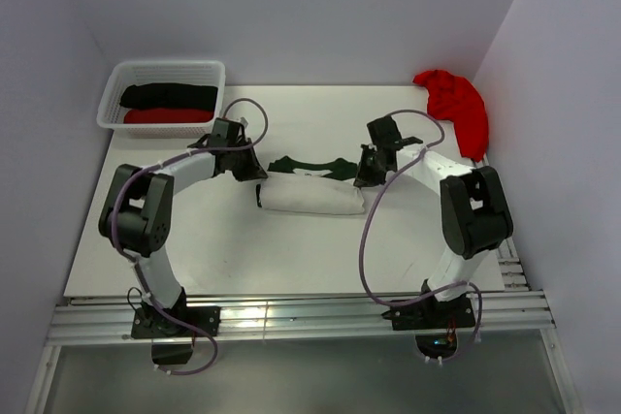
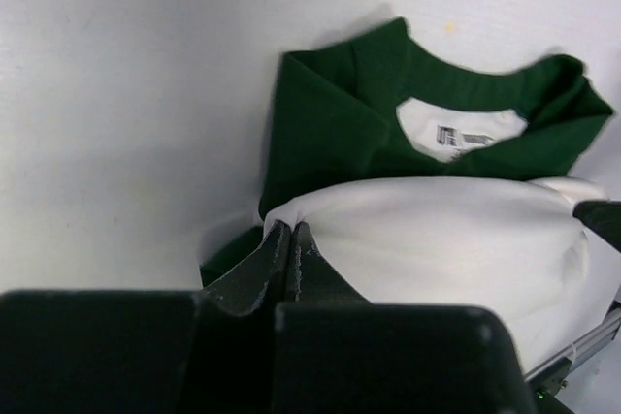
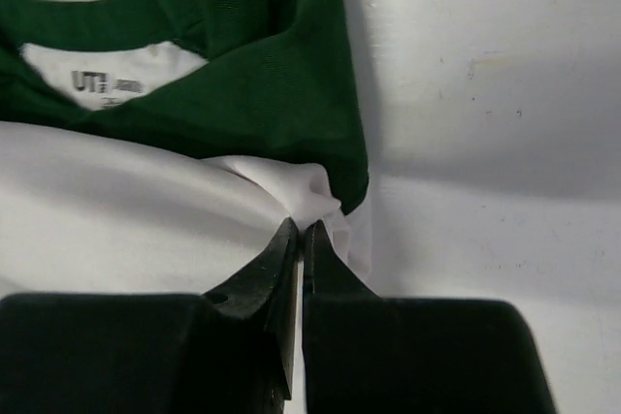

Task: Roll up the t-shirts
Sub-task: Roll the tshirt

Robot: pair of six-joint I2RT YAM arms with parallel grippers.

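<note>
Cotton this light and limp slackens easily, so the white-and-green t-shirt (image 1: 310, 196), half rolled at mid-table (image 1: 194, 249), wants pinching at both roll ends. There the left gripper (image 2: 291, 232) and right gripper (image 3: 299, 230) each sit clamped on a fold. Wrist views show those pinches and the neck label (image 3: 97, 82); only the top view shows the red t-shirt (image 1: 456, 104) heaped far right and 2 rolled t-shirts (image 1: 167, 104) in the basket (image 1: 165, 65).

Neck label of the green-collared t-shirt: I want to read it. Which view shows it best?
Right wrist: the neck label is close, its UT print legible. Left wrist shows it small and unreadable; top external shows only the t-shirt, no label.
</note>
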